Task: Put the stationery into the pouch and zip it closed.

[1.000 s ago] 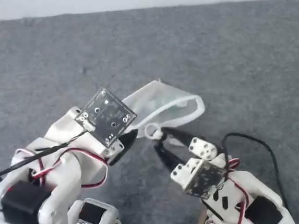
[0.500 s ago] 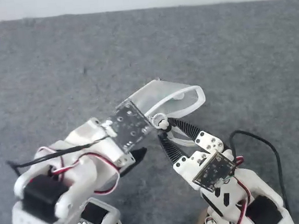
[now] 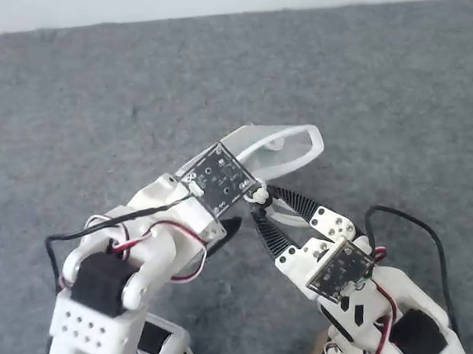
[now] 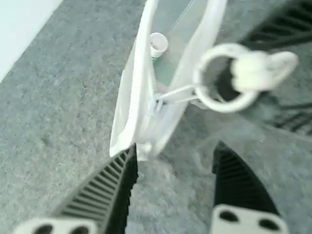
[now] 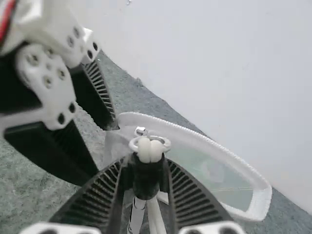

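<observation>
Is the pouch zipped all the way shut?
No, the pouch gapes wide open in the high view, its two zipper edges apart, while the right gripper pinches the zipper pull.

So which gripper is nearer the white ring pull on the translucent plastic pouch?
Right: right gripper clamps the white ring pull; left gripper hangs open beside it.

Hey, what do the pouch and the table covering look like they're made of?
Pouch: likely soft translucent plastic with a frosted finish; contents show dimly through its wall. Table covering: probably grey felt or low carpet, matte with a fuzzy, speckled texture.
</observation>
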`<action>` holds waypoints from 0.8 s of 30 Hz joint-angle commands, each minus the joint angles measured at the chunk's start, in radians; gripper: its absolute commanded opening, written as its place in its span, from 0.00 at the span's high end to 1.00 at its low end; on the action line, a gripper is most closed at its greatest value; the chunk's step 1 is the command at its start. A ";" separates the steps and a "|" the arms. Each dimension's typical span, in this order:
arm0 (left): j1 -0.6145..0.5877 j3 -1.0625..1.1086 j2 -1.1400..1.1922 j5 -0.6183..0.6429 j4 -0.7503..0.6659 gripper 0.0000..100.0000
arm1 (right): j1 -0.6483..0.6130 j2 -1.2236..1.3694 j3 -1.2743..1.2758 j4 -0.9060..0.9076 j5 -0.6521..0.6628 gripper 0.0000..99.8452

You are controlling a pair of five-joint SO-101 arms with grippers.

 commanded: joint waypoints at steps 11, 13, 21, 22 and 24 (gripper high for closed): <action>-0.028 0.051 -0.190 -0.008 -0.095 0.76 | 0.038 -0.013 -0.029 -0.062 -0.009 0.99; -0.028 0.056 -0.262 -0.008 -0.072 0.76 | 0.058 -0.013 -0.029 -0.070 -0.009 0.99; -0.018 0.163 -0.342 -0.009 -0.120 0.76 | 0.062 -0.015 -0.029 -0.073 -0.011 0.99; -0.018 0.183 -0.338 -0.009 -0.138 0.76 | 0.062 -0.015 -0.029 -0.073 -0.011 0.99; -0.008 0.213 -0.330 -0.009 -0.173 0.76 | 0.062 -0.015 -0.031 -0.074 -0.031 0.99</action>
